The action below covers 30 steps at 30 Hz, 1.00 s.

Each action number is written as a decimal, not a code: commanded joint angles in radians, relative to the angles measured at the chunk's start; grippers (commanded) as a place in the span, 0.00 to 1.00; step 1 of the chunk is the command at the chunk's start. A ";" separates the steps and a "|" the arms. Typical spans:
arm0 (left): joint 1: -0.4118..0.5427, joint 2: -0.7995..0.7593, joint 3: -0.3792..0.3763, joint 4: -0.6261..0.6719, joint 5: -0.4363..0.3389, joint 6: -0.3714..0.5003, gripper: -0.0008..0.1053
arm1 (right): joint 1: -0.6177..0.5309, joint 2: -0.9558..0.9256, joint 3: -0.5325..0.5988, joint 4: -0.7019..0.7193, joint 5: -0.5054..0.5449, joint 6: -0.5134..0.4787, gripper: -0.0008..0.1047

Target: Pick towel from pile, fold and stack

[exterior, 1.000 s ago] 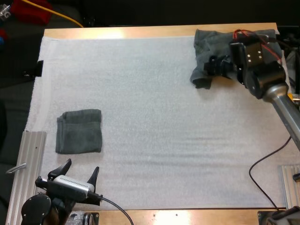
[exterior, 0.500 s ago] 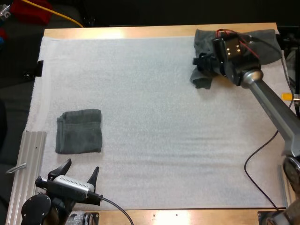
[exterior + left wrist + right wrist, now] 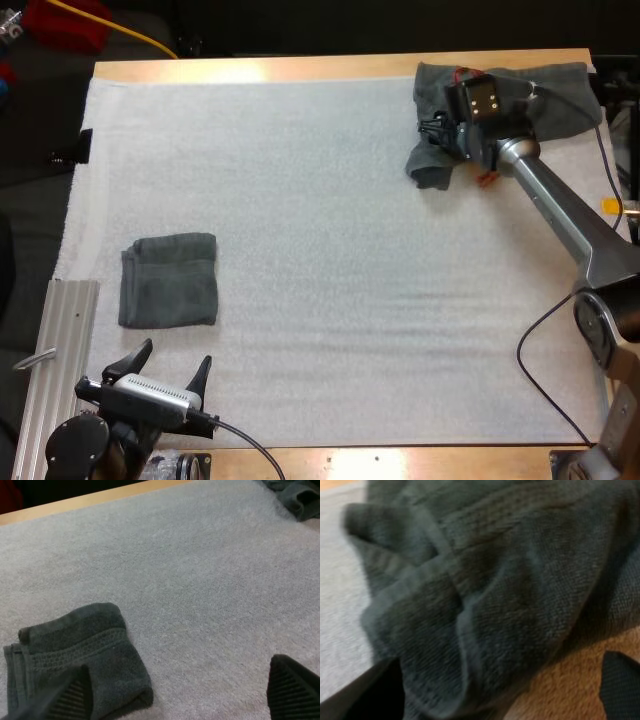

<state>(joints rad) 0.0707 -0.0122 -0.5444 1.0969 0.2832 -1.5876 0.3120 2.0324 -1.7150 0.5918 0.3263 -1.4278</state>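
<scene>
Fingers spread to take a fold, the right gripper [image 3: 433, 128] hovers at the crumpled towel [image 3: 432, 168] on the white mat's [image 3: 320, 220] far right, while the left gripper [image 3: 175, 355], also open, rests at the near left, close to the folded towel [image 3: 168, 280].

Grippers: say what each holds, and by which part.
Nothing is held. The left gripper is open near the folded towel; the right gripper is open over the crumpled towel.

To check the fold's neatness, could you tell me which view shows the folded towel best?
The high view: the folded towel lies whole and unobstructed on the mat. The left wrist view shows it closer, but partly behind a finger. The right wrist view faces the crumpled towel.
</scene>
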 commanded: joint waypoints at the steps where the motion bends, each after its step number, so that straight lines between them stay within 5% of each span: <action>1: 0.000 -0.138 -0.001 -0.013 0.004 -0.008 0.66 | -0.010 0.007 -0.009 -0.009 0.006 0.007 0.74; 14: 0.000 -0.138 -0.001 -0.013 0.004 -0.008 0.66 | -0.029 0.087 -0.009 -0.026 -0.069 0.018 0.70; 25: 0.000 -0.138 -0.001 -0.013 0.004 -0.008 0.66 | -0.029 0.084 -0.011 -0.040 -0.069 0.018 0.13; 30: 0.000 -0.138 -0.001 -0.013 0.004 -0.008 0.66 | -0.029 0.081 -0.011 -0.038 -0.103 0.014 0.02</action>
<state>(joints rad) 0.0707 -0.0122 -0.5444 1.0969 0.2832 -1.5876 0.2828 2.1269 -1.7162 0.5510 0.2299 -1.4125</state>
